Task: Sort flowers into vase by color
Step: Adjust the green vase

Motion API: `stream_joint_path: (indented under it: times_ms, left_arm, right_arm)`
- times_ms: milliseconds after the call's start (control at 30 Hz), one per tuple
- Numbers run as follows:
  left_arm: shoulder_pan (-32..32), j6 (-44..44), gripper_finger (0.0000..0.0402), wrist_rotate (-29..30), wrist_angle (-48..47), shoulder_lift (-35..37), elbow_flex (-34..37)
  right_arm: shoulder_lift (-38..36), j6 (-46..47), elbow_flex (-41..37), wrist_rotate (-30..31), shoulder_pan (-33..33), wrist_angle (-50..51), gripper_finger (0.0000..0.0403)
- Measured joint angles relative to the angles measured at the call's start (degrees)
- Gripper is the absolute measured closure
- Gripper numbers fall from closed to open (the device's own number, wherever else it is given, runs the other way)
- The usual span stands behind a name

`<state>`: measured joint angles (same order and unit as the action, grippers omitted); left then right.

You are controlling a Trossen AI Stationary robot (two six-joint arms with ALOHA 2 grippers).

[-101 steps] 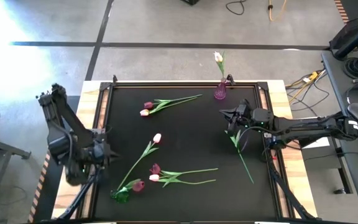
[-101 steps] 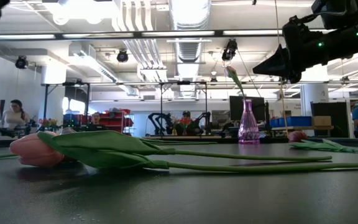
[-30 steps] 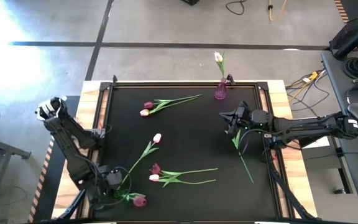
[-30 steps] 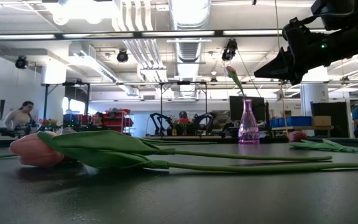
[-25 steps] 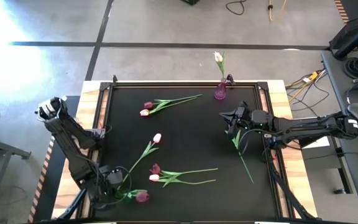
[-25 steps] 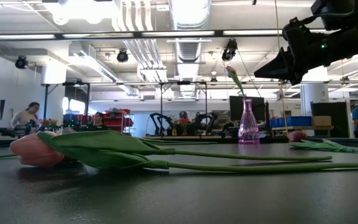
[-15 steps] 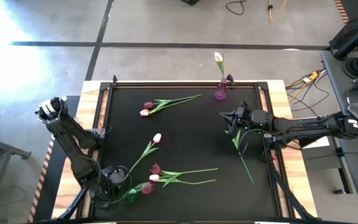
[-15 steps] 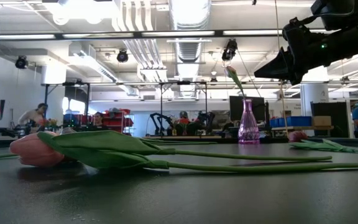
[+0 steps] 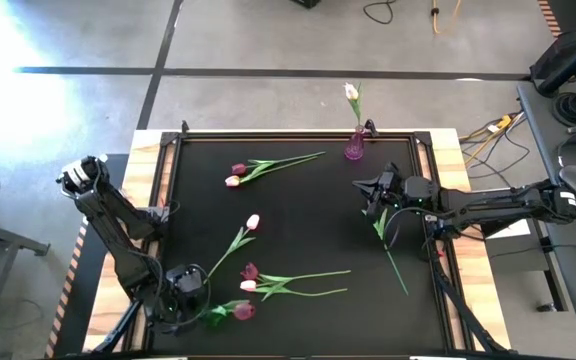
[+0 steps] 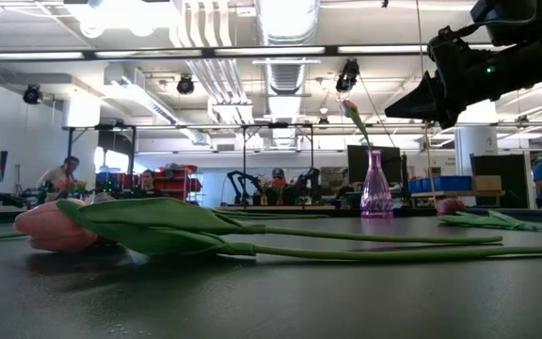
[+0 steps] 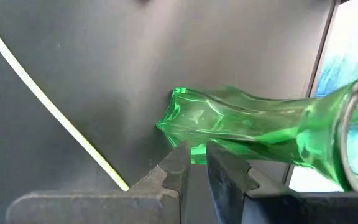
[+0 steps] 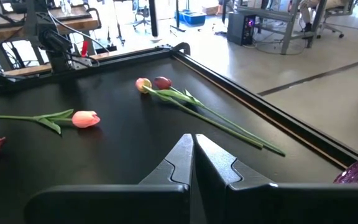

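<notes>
A green glass vase (image 9: 215,316) lies on its side near the table's front left corner. A dark magenta tulip head (image 9: 243,311) shows at its right end. My left gripper (image 9: 196,308) is at the vase's left end, almost shut. In the left wrist view the vase (image 11: 260,130) lies above and to the right of my fingers. My right gripper (image 9: 360,185) hangs shut above the table's right side, touching nothing. A pink vase (image 9: 354,150) at the far edge holds one pale tulip (image 9: 351,93). Other flowers lie on the mat (image 9: 308,215). My left gripper meets the green vase at its flared end (image 11: 188,140), coming slanting down from the table's left. The fingertips (image 11: 178,163) stand close together right under the glass and hide the place of contact. The vase lies tilted on its side; whether it is clear of the mat I cannot tell.
Two tulips (image 9: 236,175) lie at the far left, one pale tulip (image 9: 252,222) in the middle, two more (image 9: 250,278) near the front. A stem with leaves (image 9: 390,245) lies under my right arm. A raised rail (image 9: 168,200) frames the mat.
My left gripper has sunk a little and tipped further down. The green vase has swung with it, and the magenta head has gone toward the table's right edge.
</notes>
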<state>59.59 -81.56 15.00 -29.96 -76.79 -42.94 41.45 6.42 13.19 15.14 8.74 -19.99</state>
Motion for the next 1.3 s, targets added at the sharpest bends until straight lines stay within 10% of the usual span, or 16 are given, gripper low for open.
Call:
stream_joint_path:
  times_ms: [333, 1300]
  left_arm:
    - [1.4, -0.8, 0.0365, -7.3, 7.9, 0.0, 0.7]
    - [1.4, -1.4, 0.0365, 3.5, 20.4, -3.8, 7.2]
  right_arm:
    - [0.0, 0.0, 0.0, 0.0, 0.0, 0.0, 0.0394]
    - [0.0, 0.0, 0.0, 0.0, 0.0, 0.0, 0.0394]
